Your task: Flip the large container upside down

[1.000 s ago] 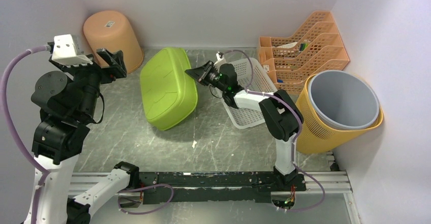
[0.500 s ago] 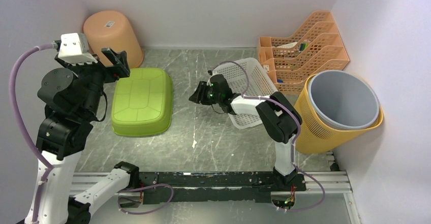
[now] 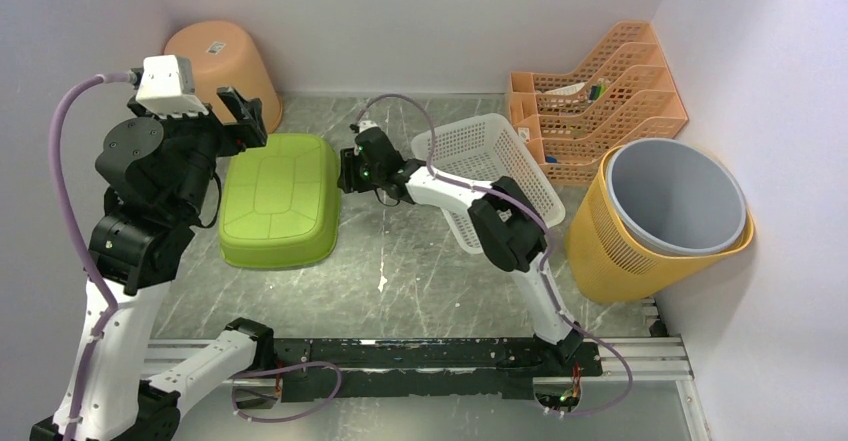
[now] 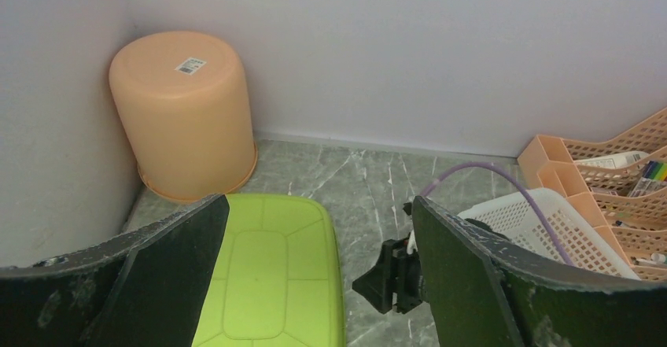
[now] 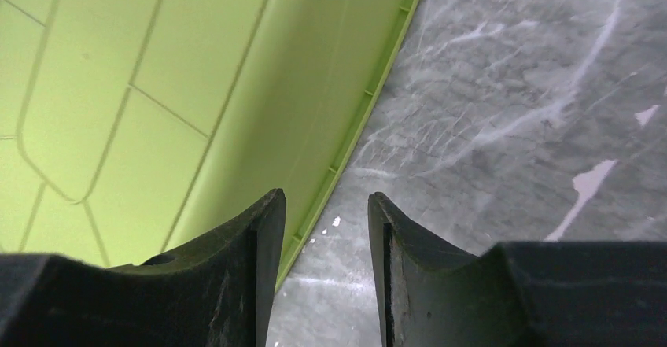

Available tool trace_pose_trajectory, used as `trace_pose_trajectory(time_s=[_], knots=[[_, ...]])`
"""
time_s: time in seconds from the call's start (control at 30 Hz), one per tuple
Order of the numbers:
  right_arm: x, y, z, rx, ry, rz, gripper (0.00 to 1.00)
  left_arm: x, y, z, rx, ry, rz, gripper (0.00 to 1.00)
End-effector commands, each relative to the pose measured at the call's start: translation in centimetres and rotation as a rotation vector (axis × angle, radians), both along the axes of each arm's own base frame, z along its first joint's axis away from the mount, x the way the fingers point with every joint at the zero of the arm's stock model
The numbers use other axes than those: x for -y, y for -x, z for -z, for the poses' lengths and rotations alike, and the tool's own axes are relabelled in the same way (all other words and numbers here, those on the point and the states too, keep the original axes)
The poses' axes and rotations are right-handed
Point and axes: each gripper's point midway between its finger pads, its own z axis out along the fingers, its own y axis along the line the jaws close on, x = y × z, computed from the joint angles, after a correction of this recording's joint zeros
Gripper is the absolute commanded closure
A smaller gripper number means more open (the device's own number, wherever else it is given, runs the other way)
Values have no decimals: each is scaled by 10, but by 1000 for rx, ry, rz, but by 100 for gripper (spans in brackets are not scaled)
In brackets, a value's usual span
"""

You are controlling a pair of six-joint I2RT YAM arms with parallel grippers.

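The green container (image 3: pixel 278 201) lies bottom-up on the grey table (image 3: pixel 420 271), left of centre, its ribbed base facing the overhead camera and its mouth hidden against the surface. Its left rim slips out of sight under the left arm. The left gripper (image 3: pixel 245 121) hovers above the container's far left corner with its fingers spread wide and nothing between them; from the left wrist view (image 4: pixel 318 205) those fingers cover the lower corners, and the container (image 4: pixel 271 284) is cut off by the bottom edge. The right gripper (image 3: pixel 347 173) sits just beside the container's right rim; from above it is dark and small, so the gap cannot be read there. The right wrist view (image 5: pixel 324 199) shows its fingers narrowly parted, with the container's (image 5: pixel 157 87) rim visible through the gap; whether either finger touches it cannot be told. A peach bucket (image 3: pixel 215 61) stands inverted in the back left corner, its label (image 4: pixel 189 65) too small to read. A white basket (image 3: pixel 490 161) sits tilted and is partly hidden behind the right arm. Orange file trays (image 3: pixel 600 91) hold items too small to identify, and a grey bin (image 3: pixel 675 196) nests inside a yellow mesh bin (image 3: pixel 650 251)
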Motion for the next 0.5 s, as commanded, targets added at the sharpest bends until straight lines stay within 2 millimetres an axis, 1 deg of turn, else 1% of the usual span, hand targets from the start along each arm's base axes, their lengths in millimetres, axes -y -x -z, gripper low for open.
trace_pose_trajectory(time_s=[0.0, 0.1, 0.23, 0.3, 0.37, 0.4, 0.47], knots=[[6, -2, 42, -27, 150, 14, 57, 5, 3, -4, 15, 14, 33, 1], [-3, -10, 48, 43, 190, 43, 57, 9, 3, -5, 21, 14, 53, 2], [-22, -16, 53, 166, 228, 70, 56, 12, 3, -4, 27, 15, 70, 2], [-39, -12, 56, 195, 221, 52, 56, 12, 4, -3, 22, 12, 70, 2], [-57, -4, 60, 209, 210, 9, 56, 11, 5, -2, 21, 8, 69, 1], [-69, 2, 60, 219, 202, -21, 56, 10, 5, -2, 20, 7, 67, 1], [-96, 23, 60, 248, 173, -117, 57, 9, 6, -1, 19, 5, 64, 1]])
